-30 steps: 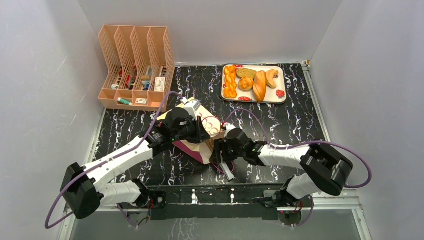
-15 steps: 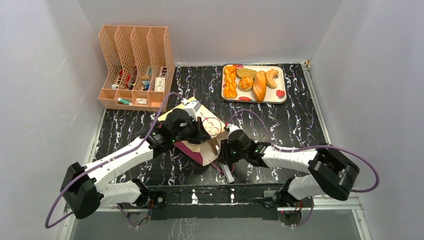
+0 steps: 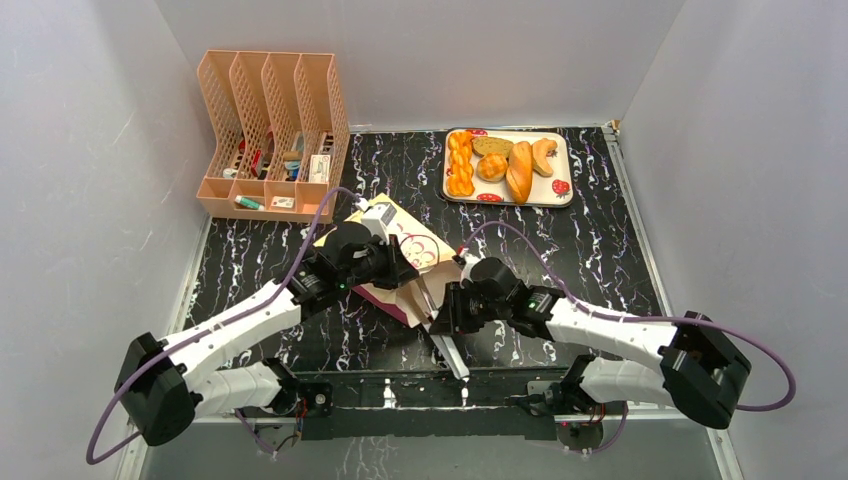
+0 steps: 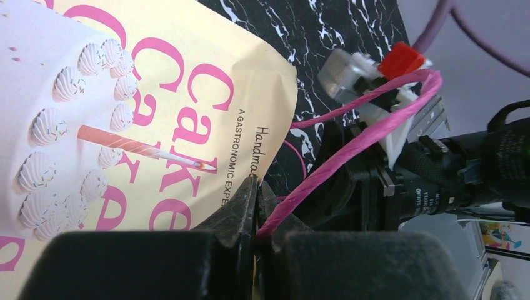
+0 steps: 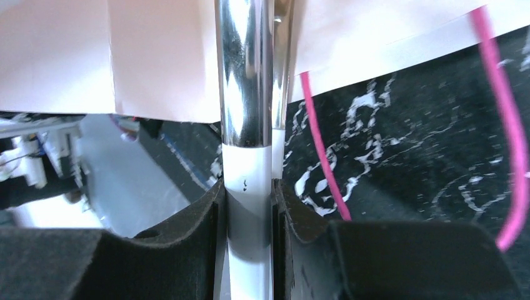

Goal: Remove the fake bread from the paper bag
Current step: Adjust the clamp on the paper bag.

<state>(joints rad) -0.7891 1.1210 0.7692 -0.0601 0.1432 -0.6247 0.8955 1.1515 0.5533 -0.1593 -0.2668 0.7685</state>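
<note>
While the paper bag (image 3: 418,243) lies on the table (image 3: 590,250) with its printed "Cakes" face up, both arms sit at its near end; left pincer (image 4: 255,201) is closed, pinching the pink cord handle (image 4: 350,147) right at the bag's edge, cord running out from between the fingertips. Right pincer (image 5: 248,200) is just right of the bag's near corner, clamped on a chrome-and-white metal tool (image 5: 245,81) (looks like tongs; two blades visible in the wrist view); the tool's chrome end reaches into the bag's open mouth, its other end pointing away from the bag toward the arm bases. Fake bread (image 3: 505,165) sits well behind and to the right of the bag, on a white tray (image 3: 562,190): braided loaf, buns, long loaves. Cannot tell if anything else is inside the bag. Peach file rack (image 3: 265,120) stands behind and left of the bag.
</note>
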